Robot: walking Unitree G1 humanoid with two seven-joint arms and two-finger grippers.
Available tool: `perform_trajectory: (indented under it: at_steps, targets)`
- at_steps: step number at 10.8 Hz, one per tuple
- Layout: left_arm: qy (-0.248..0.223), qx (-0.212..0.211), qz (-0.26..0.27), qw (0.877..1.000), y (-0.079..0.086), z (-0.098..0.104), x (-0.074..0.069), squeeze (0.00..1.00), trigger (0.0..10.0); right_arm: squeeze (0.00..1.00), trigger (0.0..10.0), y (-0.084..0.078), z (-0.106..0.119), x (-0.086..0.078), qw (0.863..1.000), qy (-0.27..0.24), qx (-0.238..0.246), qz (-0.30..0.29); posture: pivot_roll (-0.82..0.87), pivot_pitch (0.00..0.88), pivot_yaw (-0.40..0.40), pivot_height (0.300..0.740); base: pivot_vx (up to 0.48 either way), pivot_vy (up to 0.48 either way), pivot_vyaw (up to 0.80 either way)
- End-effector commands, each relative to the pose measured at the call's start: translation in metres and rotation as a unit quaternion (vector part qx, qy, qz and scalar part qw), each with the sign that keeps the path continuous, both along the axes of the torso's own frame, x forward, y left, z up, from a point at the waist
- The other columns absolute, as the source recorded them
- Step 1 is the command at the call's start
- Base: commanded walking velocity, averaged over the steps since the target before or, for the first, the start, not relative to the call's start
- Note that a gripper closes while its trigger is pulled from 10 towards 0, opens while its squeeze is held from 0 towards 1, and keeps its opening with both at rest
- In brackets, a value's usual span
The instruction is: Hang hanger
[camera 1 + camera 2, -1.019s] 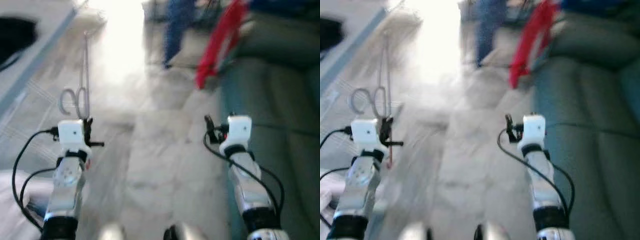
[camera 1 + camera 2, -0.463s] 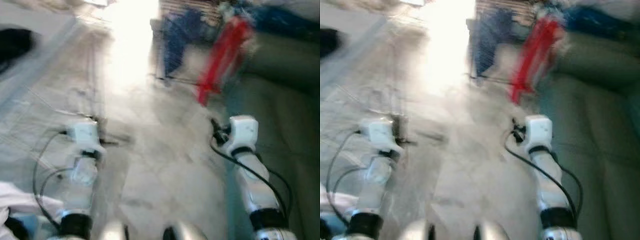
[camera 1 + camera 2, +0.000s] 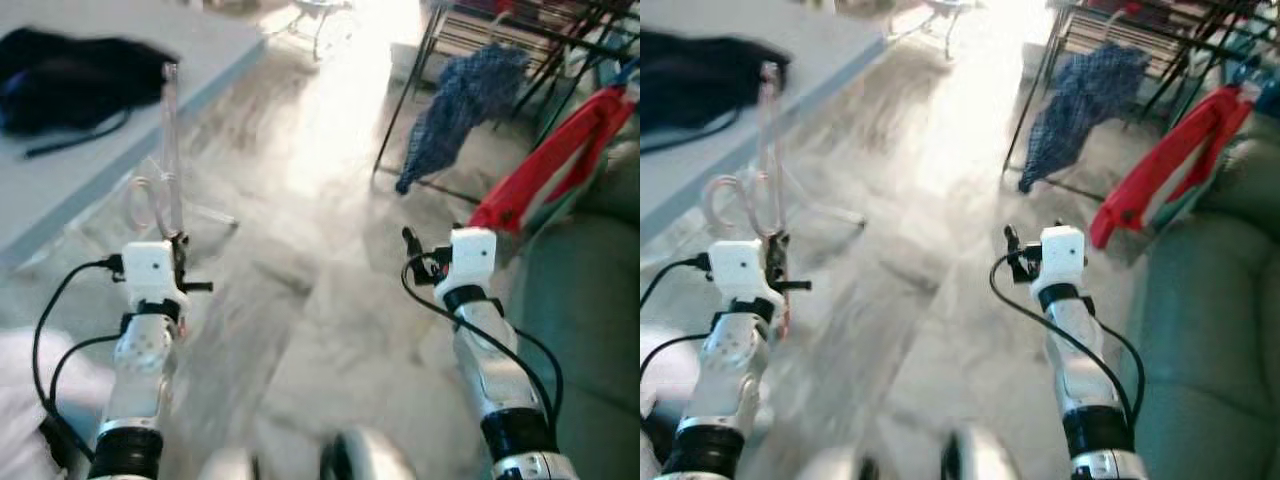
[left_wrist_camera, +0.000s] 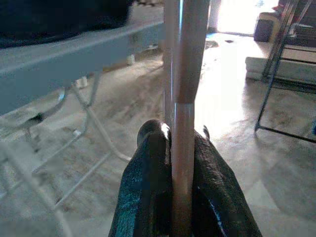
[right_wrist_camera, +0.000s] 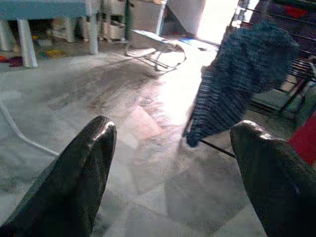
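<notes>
The left gripper [image 4: 182, 163] is clamped on a clear hanger [image 3: 168, 150], held upright. The right gripper [image 5: 173, 163] is spread wide, facing a blue cloth [image 5: 237, 84] on a rack [image 3: 470, 30].

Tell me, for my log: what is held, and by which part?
Left gripper clamps the hanger on its straight bar; right gripper holds nothing.

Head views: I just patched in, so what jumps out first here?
The left tool is shut on a pale hanger that stands up from it, beside the grey table edge on the robot's left. Ahead to the right, a dark drying rack carries a blue checked cloth, with a red garment draped by the green sofa. The right tool is open, with the floor beyond it.
</notes>
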State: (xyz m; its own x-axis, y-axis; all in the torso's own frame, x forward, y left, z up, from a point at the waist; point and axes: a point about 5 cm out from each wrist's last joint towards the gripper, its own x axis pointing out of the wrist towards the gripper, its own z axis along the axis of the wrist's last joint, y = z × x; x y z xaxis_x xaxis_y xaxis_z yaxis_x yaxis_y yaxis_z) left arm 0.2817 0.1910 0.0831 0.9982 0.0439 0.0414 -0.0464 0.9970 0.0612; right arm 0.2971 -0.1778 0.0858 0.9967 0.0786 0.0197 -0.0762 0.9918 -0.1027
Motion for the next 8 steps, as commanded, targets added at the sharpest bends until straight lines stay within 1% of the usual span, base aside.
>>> perform_trajectory:
  at_steps: [1, 4, 6, 7, 8]
  targets:
    - [-0.004, 0.000, -0.016, 1.000, -0.0098, 0.0014, 0.0000, 0.00, 10.0, 0.00, 10.0, -0.0090, 0.0002, -0.0011, 1.000, 0.000, 0.000, -0.016, -0.01, 0.136, -0.085, 0.740, 0.480, 0.000, 0.00]
    - [-0.003, 0.006, -0.020, 1.000, -0.0129, 0.0012, 0.0002, 0.00, 10.0, 0.00, 10.0, -0.0085, 0.0000, -0.0013, 1.000, 0.001, -0.002, -0.015, -0.01, 0.140, -0.088, 0.740, 0.453, 0.000, 0.00]
    - [0.005, 0.008, -0.022, 1.000, -0.0178, -0.0024, -0.0002, 0.00, 10.0, 0.00, 10.0, -0.0080, 0.0014, -0.0002, 1.000, -0.001, -0.007, -0.011, -0.01, 0.141, -0.089, 0.740, 0.390, -0.272, 0.00]
    - [0.012, 0.016, -0.017, 1.000, -0.0193, -0.0044, 0.0005, 0.00, 10.0, 0.00, 10.0, -0.0061, 0.0009, -0.0004, 1.000, 0.000, -0.009, -0.007, -0.01, 0.142, -0.089, 0.740, 0.300, -0.262, 0.00]
    - [0.022, 0.032, 0.002, 0.999, -0.0158, -0.0077, 0.0013, 0.00, 10.0, 0.00, 10.0, -0.0050, -0.0005, -0.0011, 1.000, 0.005, -0.008, -0.003, -0.01, 0.143, -0.092, 0.740, 0.000, 0.000, 0.00]
